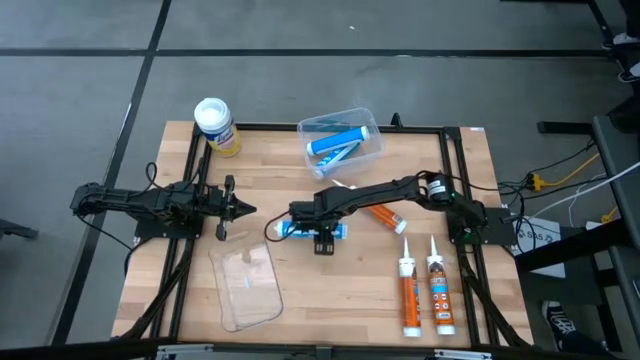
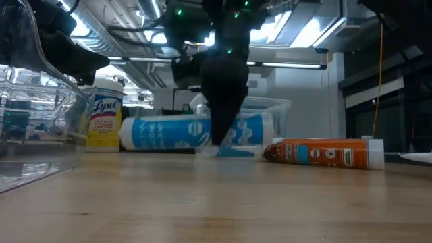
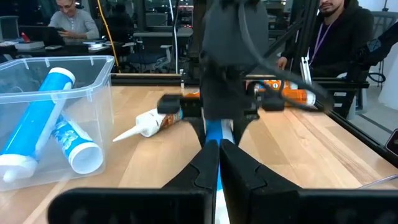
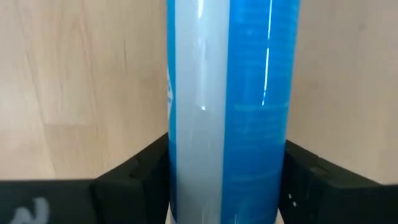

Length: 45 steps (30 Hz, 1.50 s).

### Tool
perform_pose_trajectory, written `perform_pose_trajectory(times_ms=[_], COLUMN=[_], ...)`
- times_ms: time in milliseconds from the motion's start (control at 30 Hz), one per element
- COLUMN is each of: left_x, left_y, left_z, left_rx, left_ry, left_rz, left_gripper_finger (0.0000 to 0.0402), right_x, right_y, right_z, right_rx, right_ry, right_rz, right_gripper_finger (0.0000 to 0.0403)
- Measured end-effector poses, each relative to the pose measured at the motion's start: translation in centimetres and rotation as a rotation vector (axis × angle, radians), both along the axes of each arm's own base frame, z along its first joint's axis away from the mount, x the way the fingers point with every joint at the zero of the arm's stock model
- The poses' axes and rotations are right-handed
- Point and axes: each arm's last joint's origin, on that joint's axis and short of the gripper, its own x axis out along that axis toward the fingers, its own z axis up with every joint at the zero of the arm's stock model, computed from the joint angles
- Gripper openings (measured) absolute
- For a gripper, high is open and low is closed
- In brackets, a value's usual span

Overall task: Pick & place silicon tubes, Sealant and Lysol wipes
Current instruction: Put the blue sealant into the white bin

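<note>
A blue-and-white silicone tube [image 1: 305,230] hangs level just above the table's middle, with my right gripper [image 1: 322,236] shut on it from above. The low view shows the same tube [image 2: 169,132] clear of the wood. My left gripper [image 1: 236,208] waits shut at the table's left, level, touching nothing. The Lysol wipes [image 1: 216,125], a yellow canister with a white lid, stand upright on their base at the far left corner. A clear bin [image 1: 372,150] at the far middle holds two blue tubes [image 1: 338,140]. An orange tube [image 1: 386,217] lies on its side right of my right gripper. My right gripper pinches the blue tube's round body [image 4: 230,143] near its middle, one dark finger [image 4: 134,183] on each long side. The fingers point straight down and lie across the tube. The tube is level and lifted a little clear of the table.
Two orange tubes [image 1: 424,290] lie side by side at the near right. A clear plastic bin stands at the near left. A black frame [image 1: 320,127] runs around the table. People sit beyond the right edge.
</note>
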Motion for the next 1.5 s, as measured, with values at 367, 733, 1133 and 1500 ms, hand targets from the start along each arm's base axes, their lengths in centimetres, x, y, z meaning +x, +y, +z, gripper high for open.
perform_pose_trajectory(times_ms=[367, 733, 1133, 1500], left_x=[0.0, 0.0, 0.0, 0.0], left_y=[0.0, 0.0, 0.0, 0.0], left_z=[0.0, 0.0, 0.0, 0.0], left_rx=[0.000, 0.000, 0.000, 0.000], left_ry=[0.000, -0.001, 0.000, 0.000], left_rz=[0.000, 0.000, 0.000, 0.000], left_gripper_finger=[0.0010, 0.0008, 0.0008, 0.0010], right_x=[-2.6, -7.3, -13.1, -14.1], right_y=[0.3, -0.4, -1.0, -1.0], right_z=[5.9, 10.2, 7.6, 5.2], right_rx=[-0.141, -0.348, -0.220, -0.147], right_ry=[-0.036, -0.159, -0.674, -1.076], right_rz=[-0.032, -0.178, -0.330, -0.305], right_gripper_finger=[0.0217, 0.0217, 0.0217, 0.0217])
